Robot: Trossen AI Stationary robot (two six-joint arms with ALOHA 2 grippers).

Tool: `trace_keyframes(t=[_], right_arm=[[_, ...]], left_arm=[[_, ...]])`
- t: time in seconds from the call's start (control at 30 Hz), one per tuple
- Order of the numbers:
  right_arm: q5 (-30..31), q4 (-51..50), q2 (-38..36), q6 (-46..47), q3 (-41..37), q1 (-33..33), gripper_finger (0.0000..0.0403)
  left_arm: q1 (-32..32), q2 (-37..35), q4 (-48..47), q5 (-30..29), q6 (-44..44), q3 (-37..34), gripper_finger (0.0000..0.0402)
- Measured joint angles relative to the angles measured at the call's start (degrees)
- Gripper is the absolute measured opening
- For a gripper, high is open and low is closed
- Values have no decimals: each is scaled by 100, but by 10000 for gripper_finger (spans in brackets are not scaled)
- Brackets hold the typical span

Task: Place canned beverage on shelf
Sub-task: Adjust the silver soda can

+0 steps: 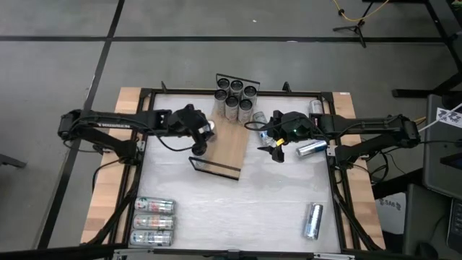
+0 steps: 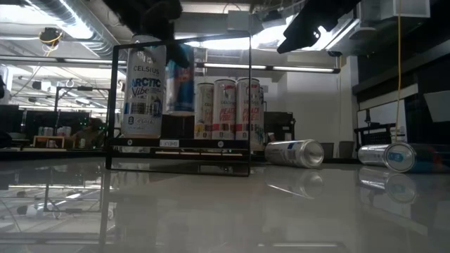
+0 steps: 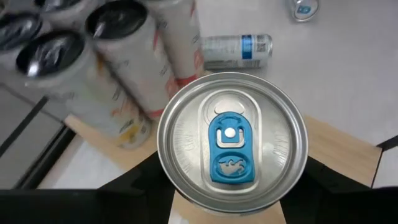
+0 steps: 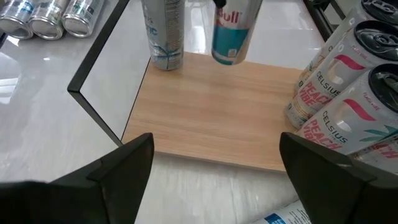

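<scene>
Can (image 3: pixel 231 145): silver lid, blue tab; light-wood shelf (image 4: pixel 217 112).

White tabletop (image 1: pixel 238 206) carries light-wood shelf (image 1: pixel 229 148), set askew near the far edge; three cans (image 1: pixel 153 221) lie side by side at the near left; single cans lie at the near right (image 1: pixel 312 220) and the right edge (image 1: pixel 312 149); six upright cans (image 1: pixel 236 96) cluster on the shelf's far end.

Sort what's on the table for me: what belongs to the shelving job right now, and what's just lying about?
In the job: blue-tab can, gripped in the left hand; shelf; standing cans on it.
Lying about: three cans in a row; single can; silver can beside the open right hand.
</scene>
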Motion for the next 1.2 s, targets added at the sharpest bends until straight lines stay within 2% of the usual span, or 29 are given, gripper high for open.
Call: trace_keyframes(t=[0.23, 0.33, 0.6, 0.73, 0.97, 1.07, 1.2], right_arm=[[0, 18, 0, -1, 0, 1, 344], [0, 18, 0, -2, 2, 2, 344], [2, 16, 0, 0, 2, -1, 344], [0, 16, 0, 0, 2, -1, 344], [2, 16, 0, -2, 2, 1, 344], [2, 14, 0, -1, 2, 1, 344], [0, 15, 0, -2, 2, -1, 344]], left_arm=[[268, -320, 717, 316, -88, -733, 205], [383, -288, 938, 594, -85, -802, 205], [448, -275, 1604, 859, -16, -834, 205], [413, -275, 1616, 1012, -294, -834, 205], [390, -277, 1808, 829, -465, -831, 206], [528, -277, 1765, 664, -443, -773, 206], [822, -279, 1685, 811, -414, -771, 206]])
